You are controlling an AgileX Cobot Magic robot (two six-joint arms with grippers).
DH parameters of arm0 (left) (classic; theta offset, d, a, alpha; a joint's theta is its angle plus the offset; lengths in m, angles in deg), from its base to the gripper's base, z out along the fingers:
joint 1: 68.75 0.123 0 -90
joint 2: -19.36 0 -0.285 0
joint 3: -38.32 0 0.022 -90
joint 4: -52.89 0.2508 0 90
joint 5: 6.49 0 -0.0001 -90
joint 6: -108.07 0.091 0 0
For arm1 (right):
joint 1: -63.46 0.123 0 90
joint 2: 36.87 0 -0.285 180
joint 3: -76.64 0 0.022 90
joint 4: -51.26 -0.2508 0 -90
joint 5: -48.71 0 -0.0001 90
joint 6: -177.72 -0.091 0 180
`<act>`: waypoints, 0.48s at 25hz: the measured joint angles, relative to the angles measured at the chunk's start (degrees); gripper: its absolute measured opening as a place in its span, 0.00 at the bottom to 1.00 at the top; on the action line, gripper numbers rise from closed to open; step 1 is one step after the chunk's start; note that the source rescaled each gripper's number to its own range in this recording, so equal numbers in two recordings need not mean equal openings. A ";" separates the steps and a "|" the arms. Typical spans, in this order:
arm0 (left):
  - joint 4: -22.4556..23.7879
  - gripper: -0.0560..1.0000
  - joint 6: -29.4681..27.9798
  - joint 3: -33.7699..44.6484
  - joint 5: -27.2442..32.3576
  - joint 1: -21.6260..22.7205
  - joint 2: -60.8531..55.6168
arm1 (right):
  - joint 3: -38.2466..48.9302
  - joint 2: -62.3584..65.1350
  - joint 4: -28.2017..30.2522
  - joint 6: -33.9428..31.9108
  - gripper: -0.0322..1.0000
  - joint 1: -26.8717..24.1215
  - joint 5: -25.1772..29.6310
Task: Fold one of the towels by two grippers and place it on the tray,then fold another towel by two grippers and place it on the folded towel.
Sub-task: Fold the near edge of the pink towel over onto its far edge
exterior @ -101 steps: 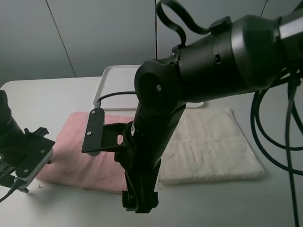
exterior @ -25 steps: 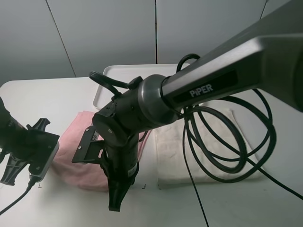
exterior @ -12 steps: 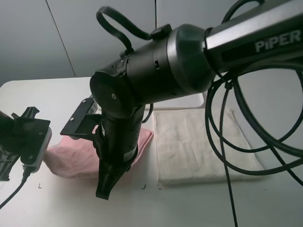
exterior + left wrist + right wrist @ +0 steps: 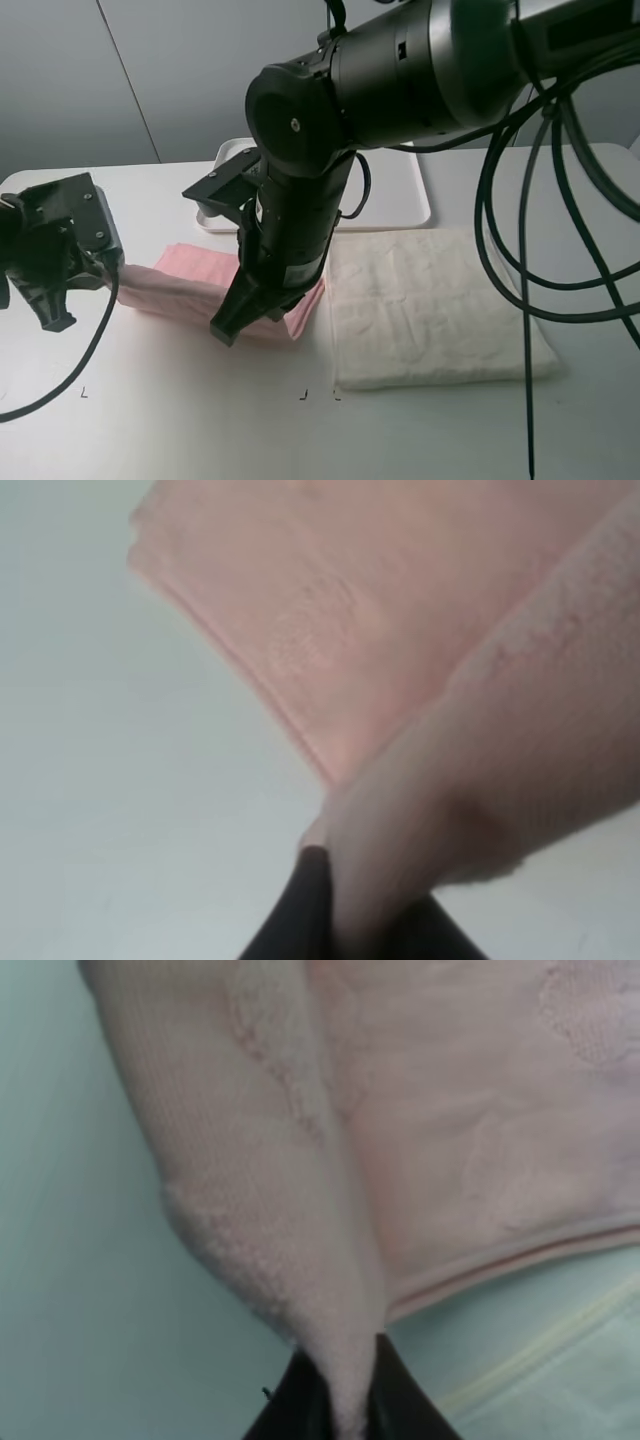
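The pink towel lies on the white table left of centre, its near edge lifted and doubled back over itself. My left gripper is shut on its left corner; the left wrist view shows the black fingertips pinching pink cloth. My right gripper reaches across the middle and is shut on the towel's right corner, as the right wrist view shows with pink cloth hanging from it. The cream towel lies flat to the right. The white tray stands behind, partly hidden by the right arm.
The right arm's black body and cables hang over the table's middle and right. The cream towel's edge shows in the right wrist view. Bare table lies in front of both towels.
Both grippers have lifted the pink towel's near edge and carried it toward the far side. The towel, once spread flat, now shows as a narrower doubled strip.
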 joint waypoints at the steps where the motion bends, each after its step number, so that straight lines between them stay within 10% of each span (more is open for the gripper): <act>1: 0.00 0.08 -1.70 -0.12 -0.59 0.00 0.00 | 0.00 -0.09 0.60 -0.87 0.03 -0.26 -0.54; 12: -2.71 0.15 -11.82 -4.26 -2.90 0.00 5.26 | 0.00 -1.21 11.88 -13.93 0.03 -0.75 -4.26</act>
